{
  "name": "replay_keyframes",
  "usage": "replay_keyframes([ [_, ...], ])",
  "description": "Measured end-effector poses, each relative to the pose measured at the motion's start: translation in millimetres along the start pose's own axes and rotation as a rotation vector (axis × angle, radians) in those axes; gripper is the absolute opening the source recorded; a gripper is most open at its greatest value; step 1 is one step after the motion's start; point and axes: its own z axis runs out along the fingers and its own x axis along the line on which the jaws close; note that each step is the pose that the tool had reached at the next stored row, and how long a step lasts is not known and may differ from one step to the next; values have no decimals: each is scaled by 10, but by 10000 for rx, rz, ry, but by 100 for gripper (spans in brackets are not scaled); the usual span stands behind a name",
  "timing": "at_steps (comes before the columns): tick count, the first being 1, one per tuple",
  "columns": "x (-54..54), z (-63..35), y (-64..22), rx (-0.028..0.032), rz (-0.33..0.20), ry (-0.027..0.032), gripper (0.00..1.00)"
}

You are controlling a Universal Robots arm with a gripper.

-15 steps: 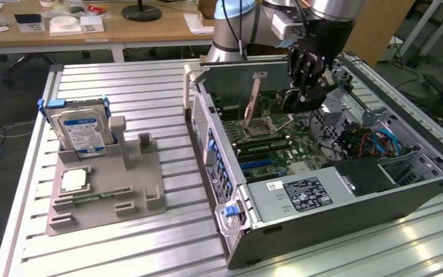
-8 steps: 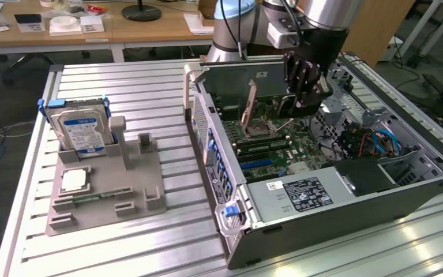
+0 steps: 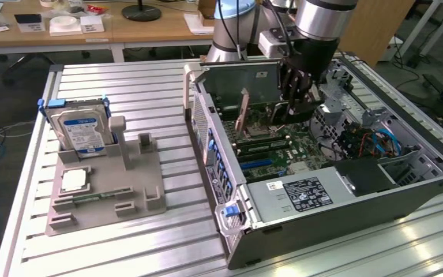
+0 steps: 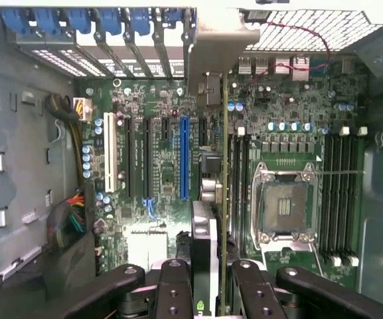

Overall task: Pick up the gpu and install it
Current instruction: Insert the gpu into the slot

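A: End effector [image 4: 208, 282] first. State?

B: Black fingers [image 4: 175, 286] clamped on the top edge of the gpu [image 4: 209, 229], the thin flat card with a green circuit board on one face and a black shroud on the other. Seen edge-on in the wrist view, upright between the pads.

A: Where's the card in the exterior view?

B: Gpu [image 3: 241, 109] hangs under the end effector [image 3: 297, 99], inside the open black-and-grey computer case [image 3: 406, 196], above the green motherboard [image 3: 271, 147]. Can't tell if its lower edge touches the board.

A: What's below it on the wrist side?

B: Motherboard [image 4: 158, 173] with a long blue expansion slot [image 4: 184, 156] and a white slot [image 4: 109, 151] beside it. Card edge sits just beside the blue slot, on the side nearer the silver square CPU socket [image 4: 285, 206]. Black memory slots [image 4: 340, 193] past the socket.

A: Outside the case?

B: Ribbed aluminium worktop [image 3: 129, 86]. On the exterior view's left, a grey moulded holder tray [image 3: 136, 196] carries an upright silver hard drive with a blue-white label [image 3: 83, 131] and a small square silver CPU chip [image 3: 75, 180] lying flat. Well apart from the case.

A: Behind?

B: Wooden desk [image 3: 152, 29] with small boxes.
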Motion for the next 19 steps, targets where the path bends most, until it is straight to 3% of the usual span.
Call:
replay_keyframes([
  [8,110,117,2,4,180,4,28],
  [14,133,218,81,4,209,14,28],
  [19,200,302,84,5,214,11,28],
])
